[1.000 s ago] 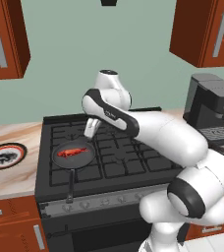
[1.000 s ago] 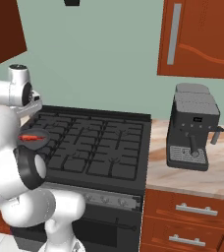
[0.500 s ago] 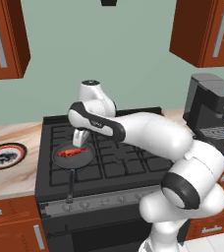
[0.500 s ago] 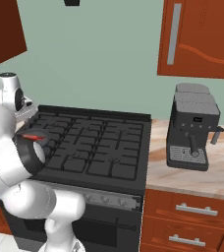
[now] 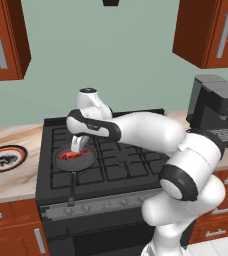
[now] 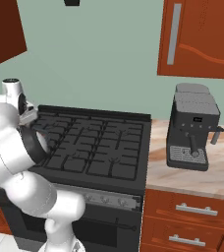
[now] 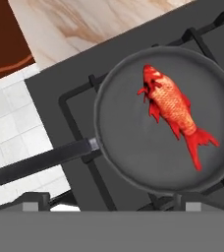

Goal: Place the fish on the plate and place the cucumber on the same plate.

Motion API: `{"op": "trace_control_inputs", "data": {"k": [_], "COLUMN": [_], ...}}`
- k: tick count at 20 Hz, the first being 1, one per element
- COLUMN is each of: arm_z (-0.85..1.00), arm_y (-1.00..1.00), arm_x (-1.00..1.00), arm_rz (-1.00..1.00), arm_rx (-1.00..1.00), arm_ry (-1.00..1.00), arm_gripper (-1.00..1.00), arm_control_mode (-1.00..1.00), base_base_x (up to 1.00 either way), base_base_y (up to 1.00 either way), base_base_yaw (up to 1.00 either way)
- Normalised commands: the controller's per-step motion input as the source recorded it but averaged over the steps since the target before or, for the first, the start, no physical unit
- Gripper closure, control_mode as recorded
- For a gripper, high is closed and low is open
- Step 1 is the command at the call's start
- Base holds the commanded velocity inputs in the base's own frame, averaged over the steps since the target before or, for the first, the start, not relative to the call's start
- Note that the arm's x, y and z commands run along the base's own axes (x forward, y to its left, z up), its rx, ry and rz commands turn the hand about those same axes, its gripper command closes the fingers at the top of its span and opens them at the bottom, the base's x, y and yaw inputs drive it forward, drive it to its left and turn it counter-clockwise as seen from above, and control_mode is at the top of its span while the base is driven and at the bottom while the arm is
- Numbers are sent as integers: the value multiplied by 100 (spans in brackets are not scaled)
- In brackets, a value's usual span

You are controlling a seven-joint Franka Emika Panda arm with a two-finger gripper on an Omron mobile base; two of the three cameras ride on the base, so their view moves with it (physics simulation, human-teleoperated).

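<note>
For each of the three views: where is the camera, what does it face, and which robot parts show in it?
Left base view: behind-left of the arm, facing the stove; arm and hand over the frying pan.
Right base view: behind-right, facing stove and coffee machine; arm at left.
Hand view: on the hand, facing down at the fish in the pan.
Both base views share stove and coffee machine.

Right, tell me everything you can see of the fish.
The fish is small, flat and red-orange, with a scaly body, darker red fins and a forked tail. It lies on its side in the black frying pan, off-centre, its tail toward the rim. The pan sits on the front left burner of the stove. The open gripper hangs just above it, not touching. Nothing but the pan touches the fish.
</note>
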Motion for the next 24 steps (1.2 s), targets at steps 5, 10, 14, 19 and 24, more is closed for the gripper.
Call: {"op": "trace_control_inputs", "data": {"k": [5,10,14,19,24], "arm_z": [-20,-18,-14,-15,-15], "arm_y": [2,13,26,24,14], "arm_x": [31,26,18,20,12], "arm_rz": [0,-2,-6,-7,-7], "arm_rx": [-6,-7,-4,0,0], "arm_ry": [0,0,0,0,0], "arm_gripper": [-100,-100,-100,-100,-100], "arm_control_mode": [-100,-100,-100,-100,-100], "base_base_x": [0,0,0,0,0], "base_base_y": [0,0,0,0,0], "base_base_yaw": [0,0,0,0,0]}}
